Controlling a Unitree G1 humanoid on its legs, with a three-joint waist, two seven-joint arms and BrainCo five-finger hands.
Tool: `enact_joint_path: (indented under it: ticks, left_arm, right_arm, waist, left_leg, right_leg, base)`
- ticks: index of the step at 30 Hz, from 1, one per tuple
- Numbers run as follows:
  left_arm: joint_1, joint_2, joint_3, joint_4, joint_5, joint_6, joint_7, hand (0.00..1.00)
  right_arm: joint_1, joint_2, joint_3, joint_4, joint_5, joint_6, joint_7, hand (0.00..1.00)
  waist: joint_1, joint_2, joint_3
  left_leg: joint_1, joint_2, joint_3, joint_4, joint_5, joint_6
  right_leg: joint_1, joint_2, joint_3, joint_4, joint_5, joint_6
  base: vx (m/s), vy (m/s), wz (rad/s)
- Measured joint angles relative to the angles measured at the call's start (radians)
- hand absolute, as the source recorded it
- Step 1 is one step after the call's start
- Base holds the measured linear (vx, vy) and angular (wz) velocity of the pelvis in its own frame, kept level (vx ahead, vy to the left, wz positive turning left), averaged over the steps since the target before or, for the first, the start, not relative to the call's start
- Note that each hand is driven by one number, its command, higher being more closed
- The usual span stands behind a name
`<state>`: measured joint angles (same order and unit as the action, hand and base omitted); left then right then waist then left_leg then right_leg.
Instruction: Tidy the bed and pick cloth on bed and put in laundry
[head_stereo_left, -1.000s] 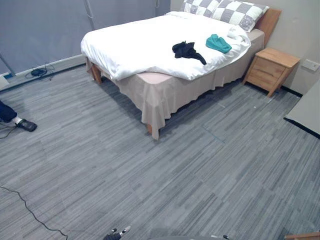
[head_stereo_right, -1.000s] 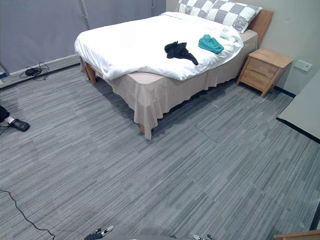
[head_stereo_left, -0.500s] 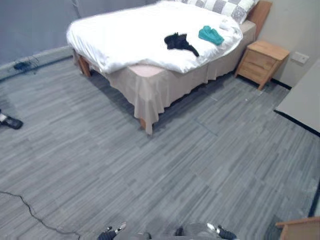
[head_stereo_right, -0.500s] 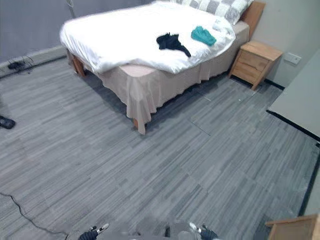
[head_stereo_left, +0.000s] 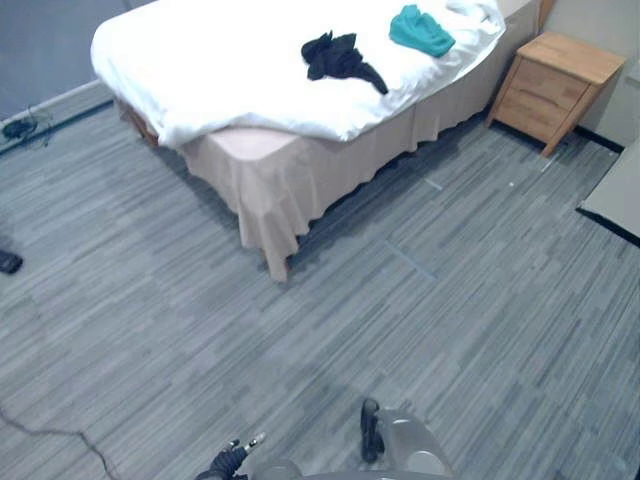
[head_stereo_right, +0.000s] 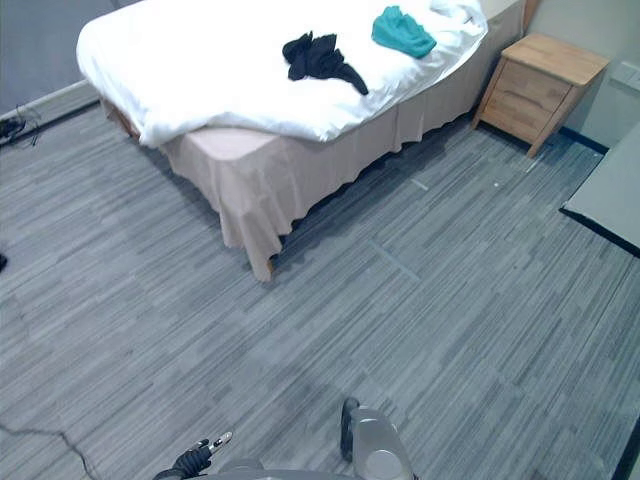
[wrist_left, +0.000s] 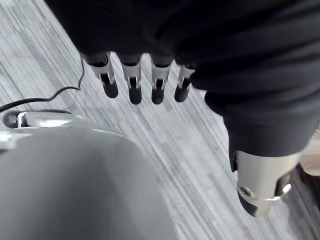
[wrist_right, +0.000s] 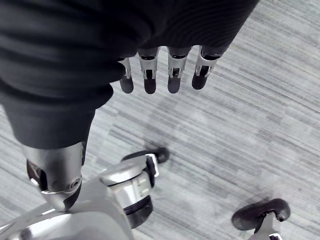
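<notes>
A bed (head_stereo_left: 250, 170) with a white duvet and a beige skirt stands ahead across the grey floor. A crumpled black cloth (head_stereo_left: 335, 58) lies on the duvet near its right side. A teal cloth (head_stereo_left: 420, 30) lies a little farther back on the duvet. My left hand (wrist_left: 132, 85) hangs over the floor, far from the bed, fingers straight and holding nothing. My right hand (wrist_right: 150, 75) hangs the same way, fingers straight and empty.
A wooden nightstand (head_stereo_left: 560, 75) stands to the right of the bed. A grey wall section (head_stereo_left: 620, 195) juts in at the right. A person's shoe (head_stereo_left: 8, 262) and some cables (head_stereo_left: 20, 128) lie at the far left. Open floor stretches between me and the bed.
The whole view has shifted down and closer to the bed, so the camera moved; the pillows have passed out of the top. Both cloths lie as before.
</notes>
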<state>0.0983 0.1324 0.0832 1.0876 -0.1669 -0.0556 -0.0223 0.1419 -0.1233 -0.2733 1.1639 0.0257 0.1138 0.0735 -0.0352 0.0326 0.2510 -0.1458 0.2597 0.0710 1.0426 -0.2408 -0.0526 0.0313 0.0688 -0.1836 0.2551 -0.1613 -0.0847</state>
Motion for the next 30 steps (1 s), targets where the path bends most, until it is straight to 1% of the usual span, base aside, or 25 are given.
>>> enact_joint_path:
  ticks: [1, 2, 4, 5, 6, 8, 9, 10, 11, 12, 13, 14, 15, 16, 17, 18, 19, 20, 21, 22, 24, 26, 28, 29, 30]
  left_arm:
    - [-0.001, 0.001, 0.000, -0.004, 0.000, -0.003, -0.001, 0.00]
    - [0.001, 0.003, 0.004, -0.013, 0.000, -0.006, -0.002, 0.00]
    - [0.002, -0.005, 0.009, -0.021, 0.000, -0.017, -0.002, 0.00]
    - [0.000, -0.008, 0.012, -0.021, 0.000, -0.021, -0.002, 0.00]
    - [-0.001, -0.013, 0.018, -0.020, 0.000, -0.022, -0.001, 0.00]
    - [-0.001, -0.021, 0.019, -0.021, 0.000, -0.020, -0.001, 0.00]
    - [0.002, -0.019, 0.028, -0.021, 0.000, -0.014, 0.000, 0.00]
    - [0.006, -0.017, 0.040, -0.020, 0.000, 0.000, 0.002, 0.00]
    - [0.008, -0.014, 0.040, -0.018, 0.000, 0.009, 0.002, 0.00]
    - [0.007, -0.004, 0.044, -0.017, 0.000, 0.022, 0.003, 0.00]
    - [0.003, 0.006, 0.054, -0.017, 0.000, 0.033, 0.004, 0.00]
    - [0.000, 0.008, 0.065, -0.017, 0.000, 0.038, 0.004, 0.00]
    - [0.000, 0.008, 0.073, -0.018, 0.002, 0.044, 0.006, 0.00]
    - [0.000, 0.006, 0.072, -0.019, 0.002, 0.042, 0.005, 0.00]
    - [0.000, 0.006, 0.064, -0.019, 0.002, 0.038, 0.005, 0.00]
    - [-0.004, 0.007, 0.036, -0.021, 0.004, 0.029, 0.003, 0.00]
    - [-0.009, 0.009, 0.027, -0.020, 0.005, 0.029, 0.002, 0.00]
    - [-0.033, 0.011, 0.008, -0.021, 0.010, 0.027, 0.000, 0.00]
    - [-0.064, 0.025, -0.007, -0.019, 0.011, 0.026, 0.000, 0.00]
    - [-0.077, 0.026, -0.015, -0.019, 0.010, 0.026, -0.001, 0.00]
    - [-0.094, 0.018, -0.015, -0.019, 0.011, 0.025, -0.006, 0.00]
    - [-0.069, 0.015, -0.009, -0.018, 0.012, 0.028, -0.019, 0.00]
    - [-0.036, 0.019, 0.003, -0.021, 0.013, 0.022, -0.021, 0.00]
    - [-0.015, 0.021, 0.013, -0.023, 0.013, 0.019, -0.020, 0.00]
    - [0.013, 0.024, 0.027, -0.029, 0.013, 0.014, -0.020, 0.00]
  right_arm:
    - [-0.003, -0.001, 0.000, 0.000, -0.001, -0.006, -0.003, 0.00]
    - [-0.011, -0.004, -0.002, -0.002, -0.002, -0.017, -0.004, 0.00]
    - [-0.038, -0.002, -0.013, -0.009, -0.019, -0.049, -0.004, 0.00]
    - [-0.046, -0.001, -0.035, -0.013, -0.027, -0.062, -0.003, 0.00]
    - [-0.047, 0.005, -0.047, -0.020, -0.028, -0.071, -0.002, 0.00]
    - [-0.048, 0.007, -0.046, -0.040, -0.024, -0.070, 0.003, 0.00]
    - [-0.049, 0.008, -0.046, -0.048, -0.023, -0.071, 0.017, 0.00]
    - [-0.052, 0.009, -0.041, -0.052, -0.023, -0.074, 0.022, 0.00]
    - [-0.061, 0.008, -0.040, -0.052, -0.023, -0.076, 0.026, 0.00]
    - [-0.087, 0.013, -0.040, -0.050, -0.023, -0.075, 0.036, 0.00]
    - [-0.111, 0.025, -0.039, -0.047, -0.028, -0.071, 0.042, 0.00]
    - [-0.120, 0.032, -0.039, -0.043, -0.030, -0.071, 0.045, 0.00]
    - [-0.135, 0.036, -0.042, -0.039, -0.037, -0.075, 0.059, 0.00]
    - [-0.140, 0.030, -0.038, -0.036, -0.036, -0.078, 0.064, 0.00]
    - [-0.141, 0.028, -0.038, -0.036, -0.036, -0.085, 0.064, 0.00]
    - [-0.140, 0.018, -0.035, -0.043, -0.022, -0.097, 0.061, 0.00]
    - [-0.136, 0.016, -0.033, -0.045, -0.008, -0.100, 0.060, 0.00]
    - [-0.124, 0.017, -0.033, -0.048, 0.014, -0.105, 0.058, 0.00]
    - [-0.105, 0.020, -0.035, -0.049, 0.041, -0.104, 0.057, 0.00]
    - [-0.093, 0.022, -0.042, -0.049, 0.050, -0.102, 0.055, 0.00]
    - [-0.052, 0.046, -0.080, -0.048, 0.103, -0.086, 0.048, 0.00]
    - [-0.037, 0.058, -0.104, -0.049, 0.122, -0.082, 0.046, 0.00]
    - [-0.020, 0.069, -0.112, -0.051, 0.126, -0.080, 0.038, 0.00]
    - [-0.017, 0.075, -0.111, -0.051, 0.130, -0.071, 0.037, 0.00]
    - [-0.013, 0.077, -0.110, -0.050, 0.129, -0.056, 0.038, 0.00]
  waist:
    - [0.003, -0.005, 0.003]
    - [0.020, -0.007, 0.004]
    - [0.031, -0.017, 0.011]
    - [0.034, -0.023, 0.014]
    - [0.042, -0.021, 0.016]
    - [0.051, -0.012, 0.016]
    - [0.057, -0.020, 0.014]
    - [0.063, -0.027, -0.003]
    - [0.063, -0.040, -0.007]
    - [0.060, -0.056, -0.018]
    - [0.058, -0.081, -0.012]
    - [0.058, -0.090, -0.007]
    - [0.054, -0.093, -0.003]
    - [0.053, -0.084, 0.001]
    - [0.055, -0.077, 0.006]
    - [0.051, -0.043, 0.017]
    - [0.047, -0.029, 0.015]
    - [0.048, -0.031, 0.011]
    - [0.048, -0.038, 0.008]
    - [0.047, -0.038, 0.008]
    - [0.035, -0.047, 0.003]
    - [0.024, -0.045, 0.000]
    - [0.026, -0.060, -0.015]
    - [0.029, -0.067, -0.028]
    - [0.032, -0.085, -0.054]
  left_leg:
    - [-0.027, -0.023, 0.019, -0.029, -0.012, 0.009]
    - [-0.063, -0.058, 0.055, -0.111, -0.021, 0.001]
    - [-0.107, -0.136, 0.169, -0.409, -0.013, -0.008]
    - [-0.105, -0.167, 0.225, -0.566, 0.011, -0.023]
    - [-0.108, -0.192, 0.293, -0.733, 0.070, -0.016]
    - [-0.124, -0.197, 0.384, -0.859, 0.120, 0.002]
    - [-0.134, -0.196, 0.439, -0.859, 0.153, 0.052]
    - [-0.131, -0.205, 0.462, -0.837, 0.217, 0.145]
    - [-0.132, -0.210, 0.464, -0.838, 0.233, 0.171]
    - [-0.120, -0.232, 0.489, -0.847, 0.243, 0.188]
    - [-0.095, -0.254, 0.503, -0.834, 0.220, 0.238]
    - [-0.079, -0.266, 0.496, -0.819, 0.205, 0.254]
    - [-0.022, -0.278, 0.480, -0.811, 0.176, 0.257]
    - [0.042, -0.277, 0.435, -0.823, 0.173, 0.256]
    - [0.081, -0.273, 0.403, -0.842, 0.173, 0.255]
    - [0.157, -0.250, 0.359, -0.890, 0.160, 0.222]
    - [0.181, -0.241, 0.339, -0.910, 0.156, 0.214]
    - [0.215, -0.237, 0.299, -0.945, 0.154, 0.196]
    - [0.222, -0.243, 0.249, -0.963, 0.150, 0.185]
    - [0.223, -0.247, 0.223, -0.967, 0.145, 0.177]
    - [0.234, -0.267, 0.113, -0.968, 0.142, 0.163]
    - [0.258, -0.262, 0.049, -0.957, 0.126, 0.136]
    - [0.279, -0.247, 0.033, -0.938, 0.103, 0.097]
    - [0.284, -0.236, 0.033, -0.924, 0.088, 0.072]
    - [0.285, -0.223, 0.036, -0.906, 0.066, 0.036]
  right_leg:
    - [0.030, -0.001, 0.000, -0.017, -0.002, -0.003]
    - [0.064, -0.004, 0.001, -0.043, -0.006, 0.000]
    - [0.137, -0.021, 0.008, -0.084, -0.033, 0.007]
    - [0.169, -0.033, 0.006, -0.103, -0.049, 0.015]
    - [0.230, -0.038, 0.004, -0.141, -0.064, 0.032]
    - [0.313, -0.031, -0.005, -0.198, -0.094, 0.061]
    - [0.352, -0.036, -0.010, -0.204, -0.125, 0.081]
    - [0.344, -0.062, -0.007, -0.150, -0.144, 0.104]
    - [0.310, -0.078, -0.010, -0.077, -0.153, 0.119]
    - [0.215, -0.131, -0.010, 0.147, -0.173, 0.171]
    - [0.113, -0.198, -0.010, 0.399, -0.150, 0.284]
    - [0.071, -0.232, -0.018, 0.499, -0.139, 0.302]
    - [0.028, -0.292, -0.068, 0.632, -0.147, 0.284]
    - [0.007, -0.314, -0.109, 0.661, -0.160, 0.258]
    - [0.002, -0.308, -0.123, 0.642, -0.165, 0.252]
    - [-0.007, -0.269, -0.134, 0.548, -0.170, 0.243]
    - [-0.019, -0.251, -0.143, 0.488, -0.170, 0.243]
    - [-0.055, -0.238, -0.145, 0.370, -0.167, 0.242]
    - [-0.096, -0.244, -0.133, 0.253, -0.150, 0.249]
    - [-0.116, -0.247, -0.111, 0.200, -0.131, 0.246]
    - [-0.179, -0.265, 0.032, 0.048, -0.027, 0.234]
    - [-0.188, -0.266, 0.130, 0.028, 0.021, 0.212]
    - [-0.182, -0.264, 0.169, 0.026, 0.063, 0.200]
    - [-0.171, -0.256, 0.172, 0.017, 0.097, 0.196]
    - [-0.169, -0.242, 0.172, -0.008, 0.168, 0.199]
  base:
    - [0.49, -0.148, -0.01]
    - [0.44, -0.094, -0.18]
    - [0.46, -0.040, -0.18]
    - [0.52, 0.009, -0.01]
    - [0.65, 0.052, 0.09]
    - [0.58, 0.112, 0.19]
    - [0.62, 0.161, 0.03]
    - [0.62, 0.166, 0.00]
    - [0.64, 0.181, -0.01]
    - [0.76, 0.256, 0.05]
    - [0.75, 0.262, 0.03]
    - [0.61, 0.213, 0.12]
    - [0.46, 0.149, 0.21]
    - [0.51, 0.142, 0.23]
    - [0.54, 0.115, 0.22]
    - [0.38, 0.044, 0.29]
    - [0.33, -0.011, 0.56]
    - [0.30, -0.060, 0.92]
    - [0.30, -0.083, 1.05]
    - [0.30, -0.105, 1.21]
    - [0.33, -0.122, 1.42]
    - [0.35, -0.172, 1.26]
    - [0.33, -0.208, 0.87]
    - [0.30, -0.266, 0.64]
    - [0.36, -0.370, 0.46]
